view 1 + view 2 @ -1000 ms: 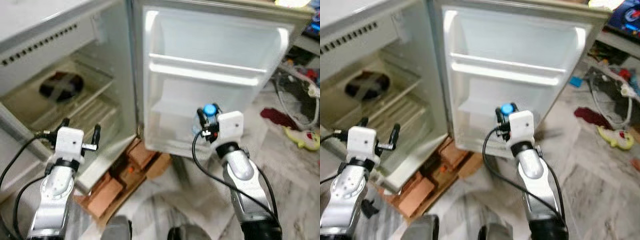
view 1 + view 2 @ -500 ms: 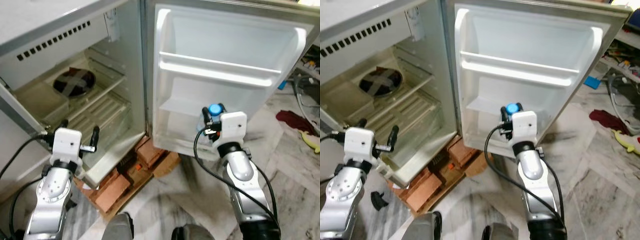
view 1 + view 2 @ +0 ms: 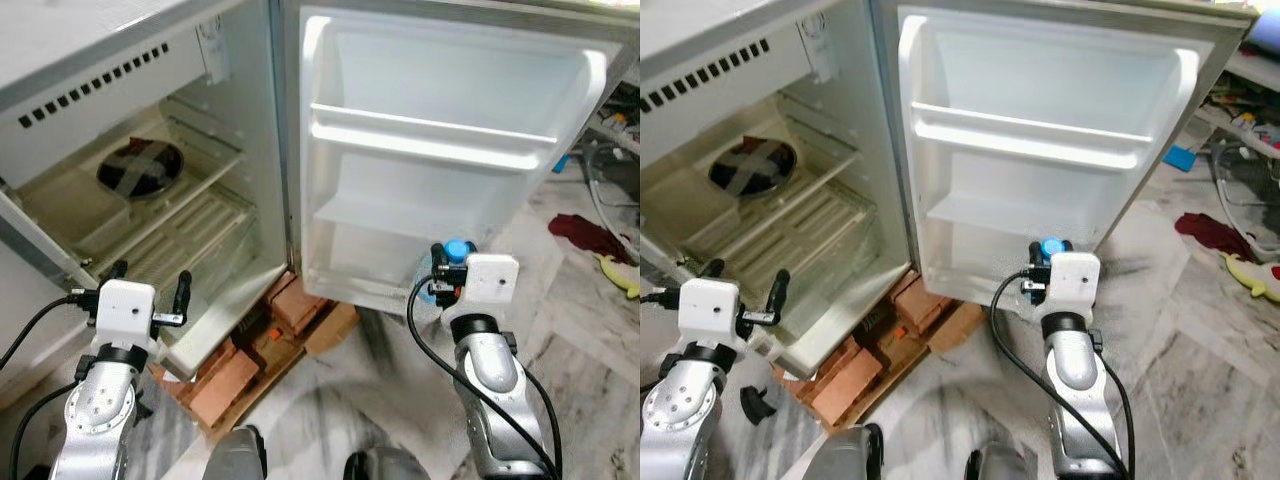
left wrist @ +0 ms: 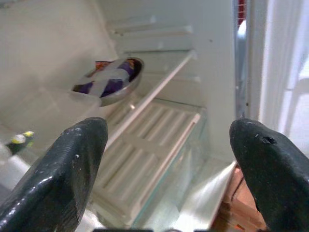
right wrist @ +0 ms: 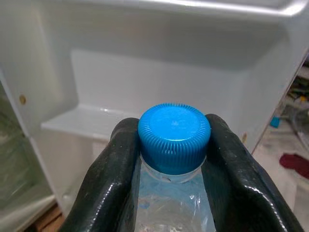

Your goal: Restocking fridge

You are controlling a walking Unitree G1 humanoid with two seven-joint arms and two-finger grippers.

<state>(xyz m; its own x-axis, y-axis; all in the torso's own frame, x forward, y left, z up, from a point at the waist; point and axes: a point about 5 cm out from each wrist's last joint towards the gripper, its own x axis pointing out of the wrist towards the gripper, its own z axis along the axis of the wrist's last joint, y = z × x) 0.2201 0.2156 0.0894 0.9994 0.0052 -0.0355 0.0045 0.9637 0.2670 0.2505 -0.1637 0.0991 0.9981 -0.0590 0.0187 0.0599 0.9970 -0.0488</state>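
Fridge (image 3: 250,180): standing open, my landmark.
My right gripper (image 3: 447,285): clamped on a clear water bottle (image 5: 174,203) just under its blue cap (image 5: 174,137), held low before the fridge's open door (image 3: 440,160), near the bottom door shelf.
My left gripper (image 3: 148,300): fingers (image 4: 72,169) spread wide, holding nothing, at the fridge's lower front edge.
Steel bowl (image 4: 110,79): on an inner fridge shelf.
Bricks (image 3: 250,350): under the fridge.

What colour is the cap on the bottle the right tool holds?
Blue, with a ribbed edge; the cap shows best in the right wrist view.
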